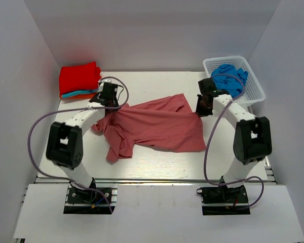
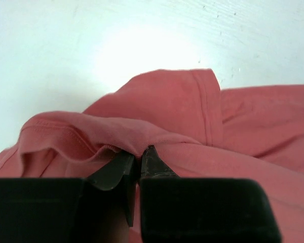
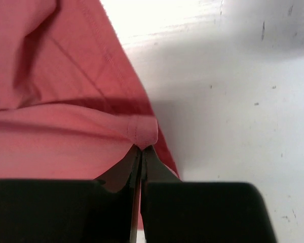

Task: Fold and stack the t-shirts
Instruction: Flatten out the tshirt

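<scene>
Shirt (image 1: pixel 162 126), rose-red, crumpled mid-table; left edge pinched in clamped left gripper (image 2: pixel 140 154), right edge pinched in clamped right gripper (image 3: pixel 141 151). Folded red shirt (image 1: pixel 80 77) far-left; blue shirt (image 1: pixel 232 76) in basket (image 1: pixel 254 90).

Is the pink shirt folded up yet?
No, not folded. The shirt lies spread and rumpled on the table, with the left gripper and right gripper each pinching an edge.
</scene>
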Controlling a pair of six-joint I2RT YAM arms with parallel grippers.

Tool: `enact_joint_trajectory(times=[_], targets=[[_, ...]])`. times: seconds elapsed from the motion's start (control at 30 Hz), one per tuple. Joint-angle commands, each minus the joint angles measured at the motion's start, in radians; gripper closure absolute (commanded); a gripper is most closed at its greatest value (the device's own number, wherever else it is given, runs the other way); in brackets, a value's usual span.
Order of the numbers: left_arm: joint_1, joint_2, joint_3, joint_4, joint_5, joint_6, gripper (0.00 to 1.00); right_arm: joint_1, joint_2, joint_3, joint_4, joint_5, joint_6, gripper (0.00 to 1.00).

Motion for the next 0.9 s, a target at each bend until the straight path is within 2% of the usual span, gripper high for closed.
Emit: enact_joint_trajectory(times=[0.0, 0.17, 0.27, 0.33, 0.37, 0.4, 0.43, 0.47, 0.5, 0.53, 0.67, 0.73, 0.87], targets=[[0.012, 0.100, 0.099, 0.066, 0.027, 0.061, 1.00, -0.017, 0.062, 0.082, 0.015, 0.080, 0.010, 1.00], [0.030, 0.293, 0.294, 0.054, 0.085, 0.084, 1.00, -0.034, 0.213, 0.233, 0.003, 0.065, -0.011, 1.00], [0.041, 0.385, 0.407, -0.010, 0.097, 0.107, 1.00, -0.043, 0.293, 0.308, -0.025, 0.069, -0.011, 1.00], [0.041, 0.399, 0.467, -0.057, 0.129, 0.123, 0.80, -0.046, 0.329, 0.328, -0.030, 0.076, -0.011, 1.00], [0.050, 0.408, 0.478, -0.069, 0.130, 0.123, 0.63, -0.049, 0.332, 0.337, -0.039, 0.073, -0.016, 0.97], [0.050, 0.396, 0.478, -0.069, 0.142, 0.133, 0.44, -0.049, 0.335, 0.342, -0.042, 0.068, -0.022, 0.89], [0.050, 0.383, 0.478, -0.083, 0.142, 0.133, 0.15, -0.049, 0.330, 0.342, -0.039, 0.060, -0.026, 0.73], [0.050, 0.361, 0.458, -0.083, 0.142, 0.133, 0.01, -0.049, 0.324, 0.336, -0.037, 0.054, -0.036, 0.66], [0.050, 0.308, 0.423, -0.092, 0.142, 0.133, 0.01, -0.048, 0.307, 0.328, -0.037, 0.050, -0.039, 0.58], [0.050, 0.275, 0.400, -0.092, 0.142, 0.133, 0.01, -0.051, 0.286, 0.321, -0.034, 0.045, -0.039, 0.44], [0.050, 0.088, 0.239, -0.129, 0.142, 0.079, 0.01, -0.051, 0.194, 0.232, 0.001, 0.045, -0.042, 0.18], [0.050, -0.017, 0.173, -0.165, 0.142, 0.039, 0.01, -0.052, 0.148, 0.198, 0.018, 0.048, -0.036, 0.11], [0.050, -0.174, -0.033, -0.230, 0.142, -0.054, 0.01, -0.052, 0.065, 0.054, 0.021, 0.088, 0.009, 0.10]])
